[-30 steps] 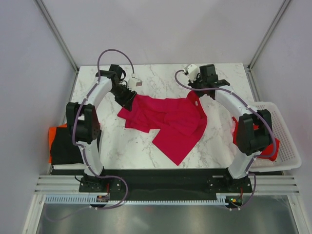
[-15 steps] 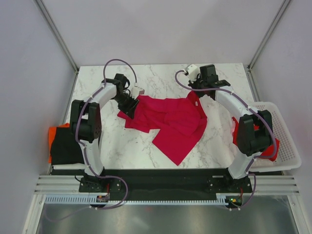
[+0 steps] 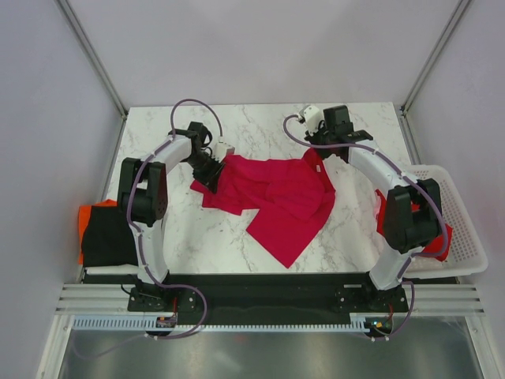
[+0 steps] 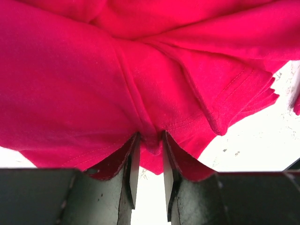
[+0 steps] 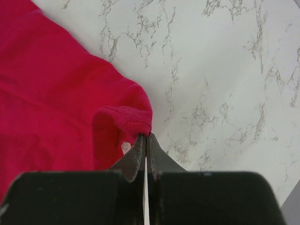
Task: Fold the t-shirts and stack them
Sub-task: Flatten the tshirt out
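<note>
Top external view showed me the crimson-pink t-shirt [image 3: 276, 197] lying crumpled and partly doubled over in the middle of the table [image 3: 260, 126], not yet flat. Its far left corner was between the jaws of the left gripper [image 4: 150, 140], which stood narrow, still closing on a small bunch of cloth near a stitched hem. The right gripper [image 5: 146, 137] had its jaws pressed together on the thin seamed edge at the far right corner.

I judged that the step in hand was the spreading of this shirt before the first fold. The next move, I think, called for both arms to lift and draw apart evenly, so that the cloth would stretch without slipping from the thin right pinch.

A black t-shirt [image 3: 106, 237] and an orange t-shirt [image 3: 85, 215] lay beside the left edge of the table. A red t-shirt [image 3: 383, 217] waited in the white basket [image 3: 465, 237] on the right.
</note>
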You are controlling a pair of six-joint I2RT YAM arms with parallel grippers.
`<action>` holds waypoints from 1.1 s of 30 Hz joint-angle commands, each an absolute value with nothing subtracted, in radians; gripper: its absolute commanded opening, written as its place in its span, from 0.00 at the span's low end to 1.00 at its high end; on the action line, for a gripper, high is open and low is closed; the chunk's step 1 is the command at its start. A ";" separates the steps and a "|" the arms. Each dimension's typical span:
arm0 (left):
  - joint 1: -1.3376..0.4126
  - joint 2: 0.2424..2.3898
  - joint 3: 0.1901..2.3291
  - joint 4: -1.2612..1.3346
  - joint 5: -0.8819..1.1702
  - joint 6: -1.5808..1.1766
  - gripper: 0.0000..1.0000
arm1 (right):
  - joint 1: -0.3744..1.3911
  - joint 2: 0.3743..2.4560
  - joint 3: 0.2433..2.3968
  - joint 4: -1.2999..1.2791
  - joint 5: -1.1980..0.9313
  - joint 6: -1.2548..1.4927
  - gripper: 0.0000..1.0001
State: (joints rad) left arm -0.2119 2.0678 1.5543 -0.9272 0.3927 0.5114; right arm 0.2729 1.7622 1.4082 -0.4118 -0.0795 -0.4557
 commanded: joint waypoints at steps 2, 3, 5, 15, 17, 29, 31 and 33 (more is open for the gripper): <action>-0.204 2.040 1.583 -0.905 0.364 0.485 0.31 | 0.276 1.710 1.399 -0.397 -0.098 -0.443 0.00; -0.203 2.039 1.583 -0.905 0.362 0.485 0.31 | 0.275 1.712 1.401 -0.399 -0.098 -0.445 0.00; -0.201 2.036 1.585 -0.905 0.354 0.483 0.31 | 0.276 1.717 1.404 -0.399 -0.101 -0.442 0.00; -0.196 2.019 1.580 -0.913 0.339 0.488 0.30 | 0.276 1.713 1.401 -0.394 -0.101 -0.440 0.00; -0.195 2.011 1.577 -0.916 0.330 0.489 0.32 | 0.276 1.710 1.396 -0.396 -0.097 -0.442 0.00; -0.192 1.990 1.560 -0.920 0.313 0.494 0.19 | 0.275 1.710 1.394 -0.387 -0.094 -0.442 0.00; -0.192 1.990 1.560 -0.922 0.310 0.500 0.15 | 0.276 1.712 1.394 -0.385 -0.094 -0.442 0.00; -0.192 1.990 1.562 -0.925 0.308 0.503 0.08 | 0.275 1.712 1.394 -0.384 -0.097 -0.442 0.00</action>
State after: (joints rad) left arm -0.1959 2.0373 1.5547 -0.9291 0.3187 0.5026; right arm 0.2729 1.7550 1.3876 -0.4110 -0.0795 -0.4557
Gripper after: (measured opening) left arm 0.103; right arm 0.010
